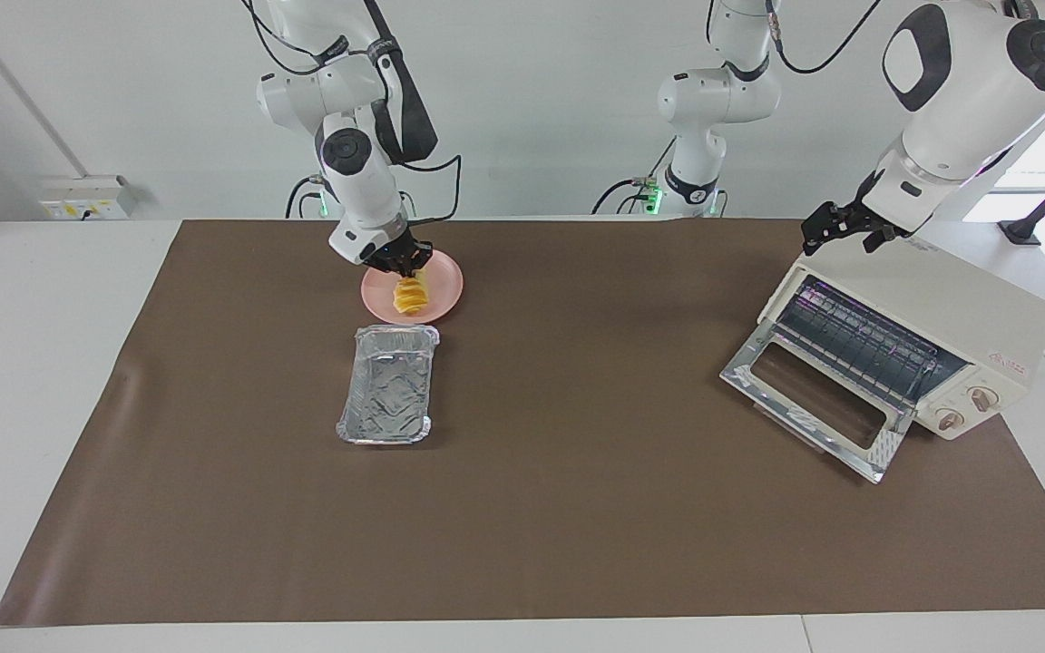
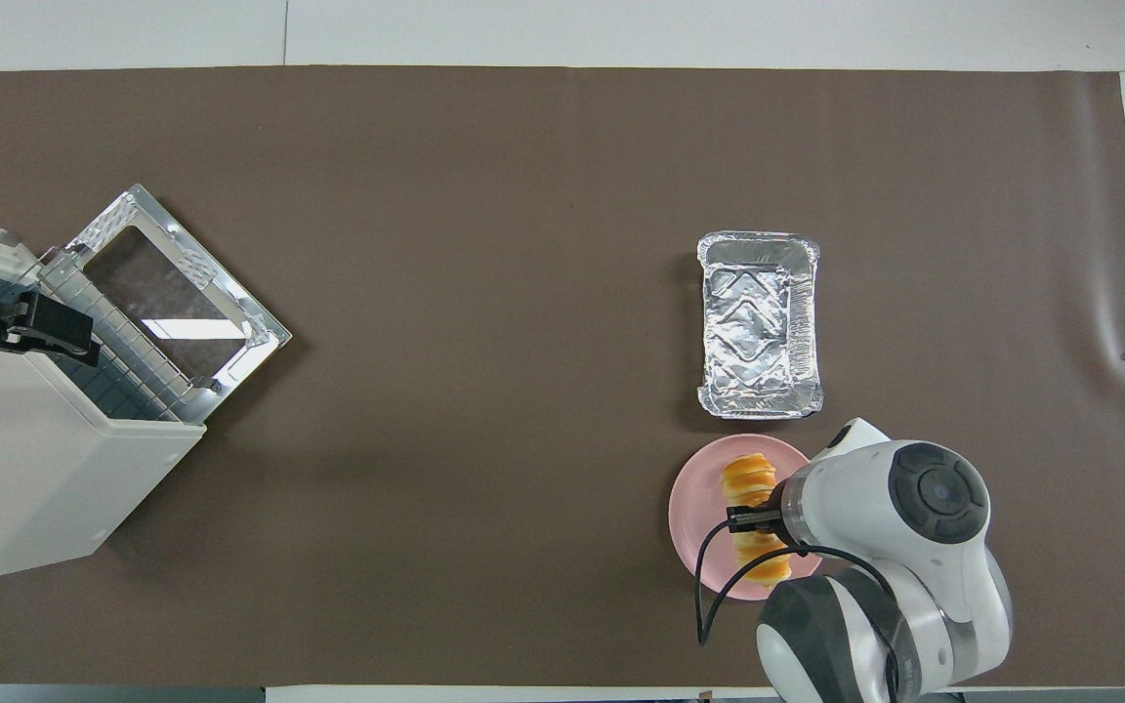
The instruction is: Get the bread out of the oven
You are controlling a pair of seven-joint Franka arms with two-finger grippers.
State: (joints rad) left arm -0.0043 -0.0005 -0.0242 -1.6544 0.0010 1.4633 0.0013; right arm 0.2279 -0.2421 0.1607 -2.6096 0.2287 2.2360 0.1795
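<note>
My right gripper (image 1: 405,269) (image 2: 753,517) is shut on the bread (image 1: 410,297) (image 2: 748,478), a small ridged golden-yellow loaf, holding it over the round pink plate (image 1: 445,281) (image 2: 694,513). Whether the loaf touches the plate I cannot tell. The cream-white oven (image 1: 922,308) (image 2: 25,459) stands at the left arm's end of the table, its glass door (image 1: 813,399) (image 2: 182,293) folded down and its wire rack bare. Above the oven's top edge, my left gripper (image 1: 840,231) (image 2: 16,327) waits open with nothing between its fingers.
An empty silver foil tray (image 1: 388,385) (image 2: 760,322) lies on the brown mat just farther from the robots than the plate. A third white arm (image 1: 713,100) stands at the robots' edge of the table, between the two bases.
</note>
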